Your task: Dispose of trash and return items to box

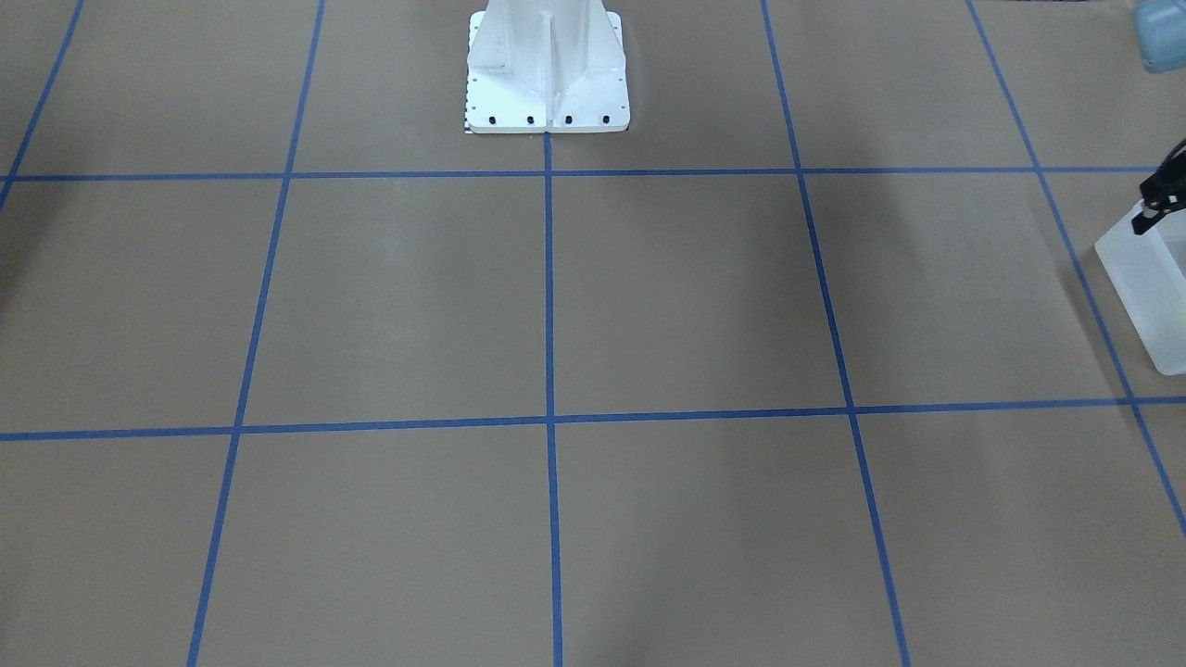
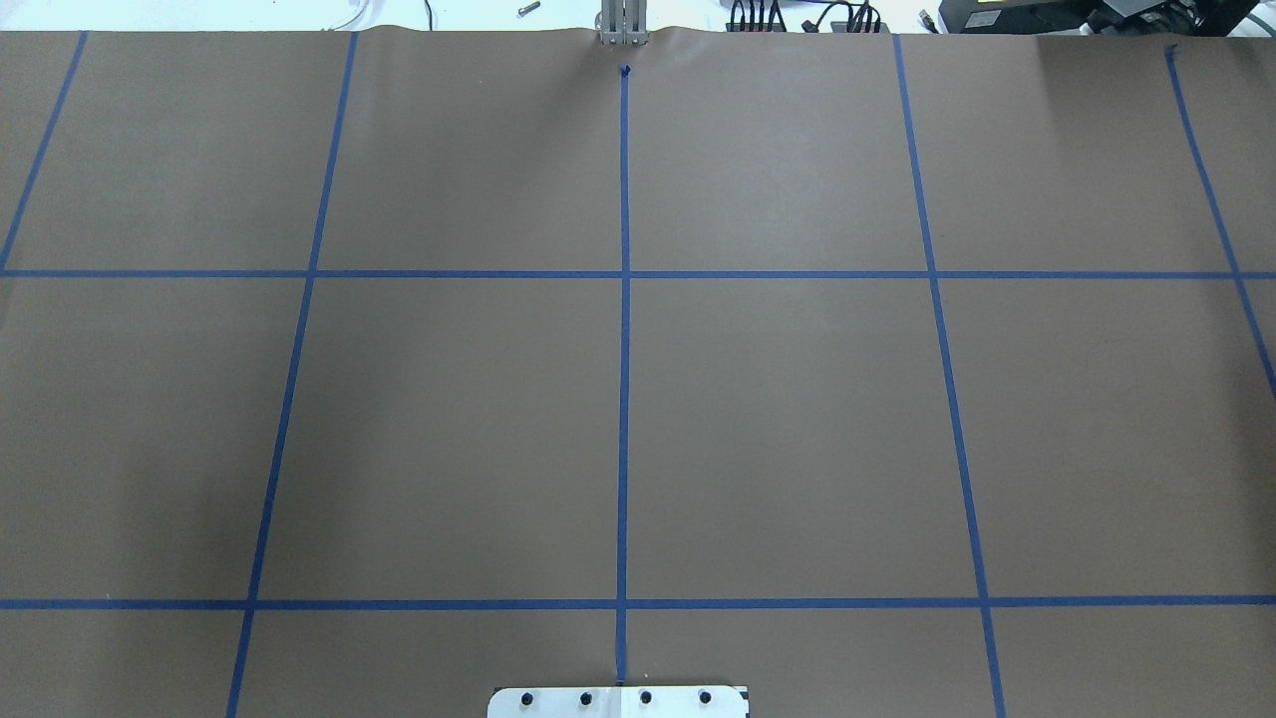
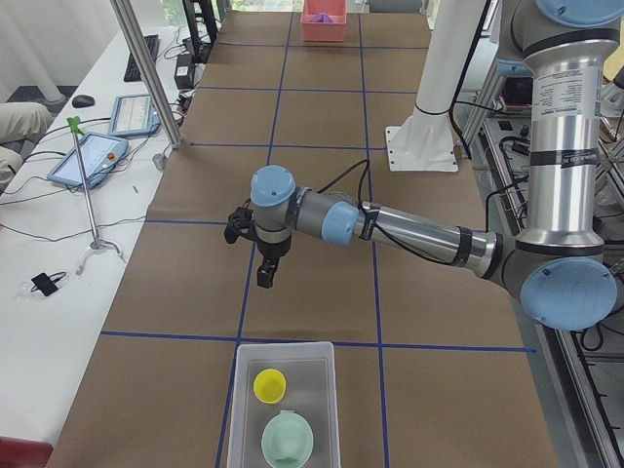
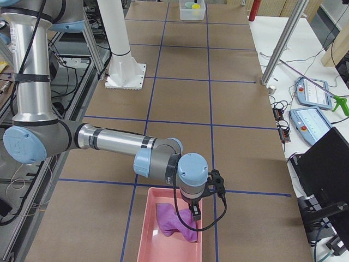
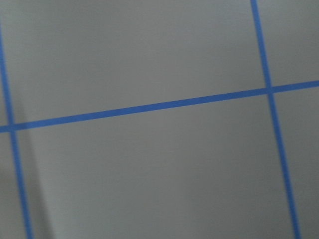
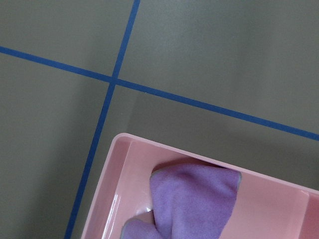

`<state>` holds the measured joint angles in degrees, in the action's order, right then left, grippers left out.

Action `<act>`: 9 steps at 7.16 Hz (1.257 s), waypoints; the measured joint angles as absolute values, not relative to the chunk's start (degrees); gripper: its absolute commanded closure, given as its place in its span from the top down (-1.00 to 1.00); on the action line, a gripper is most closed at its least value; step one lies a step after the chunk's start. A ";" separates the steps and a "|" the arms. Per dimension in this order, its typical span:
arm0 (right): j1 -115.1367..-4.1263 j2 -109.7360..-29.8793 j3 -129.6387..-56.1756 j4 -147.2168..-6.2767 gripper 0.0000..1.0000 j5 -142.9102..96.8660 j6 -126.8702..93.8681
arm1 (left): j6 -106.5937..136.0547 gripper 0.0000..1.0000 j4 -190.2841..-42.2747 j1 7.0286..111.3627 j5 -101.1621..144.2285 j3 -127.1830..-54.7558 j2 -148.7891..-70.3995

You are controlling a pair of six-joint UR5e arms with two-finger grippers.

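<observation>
The box point(image 3: 285, 344) stands at the table's left end, also seen as the box point(image 1: 1154, 287) at the front view's right edge. In it are the yellow cup point(image 3: 269, 386) and the mint bowl point(image 3: 288, 441). My left gripper point(image 3: 265, 273) hangs in the air by the box's end, fingers down and holding nothing I can see. Only part of the left gripper point(image 1: 1154, 204) shows from the front, but it is open. My right gripper point(image 4: 195, 213) hovers over a pink tray point(image 4: 143, 229) holding a crumpled purple cloth point(image 4: 177, 224), the only trash-like thing in view. My right gripper is open too.
The white pedestal point(image 1: 547, 83) stands mid-table at the robot's side. A metal post point(image 3: 146, 78) rises at the operators' edge. Beyond it is a side table with tablets point(image 3: 93, 156) and cables. A blue joint cap of my left arm shows at the front view's top right corner.
</observation>
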<state>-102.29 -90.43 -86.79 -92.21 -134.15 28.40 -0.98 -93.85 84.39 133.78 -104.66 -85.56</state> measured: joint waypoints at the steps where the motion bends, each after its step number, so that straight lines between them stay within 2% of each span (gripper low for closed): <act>1: -102.05 -90.32 -86.83 -91.63 1.00 -134.21 28.21 | -4.14 0.96 -93.90 87.41 133.85 -102.48 -84.46; 9: -93.08 -89.65 -90.86 -91.32 1.00 -134.80 13.64 | -6.34 0.96 -94.68 93.52 134.50 -101.10 -80.15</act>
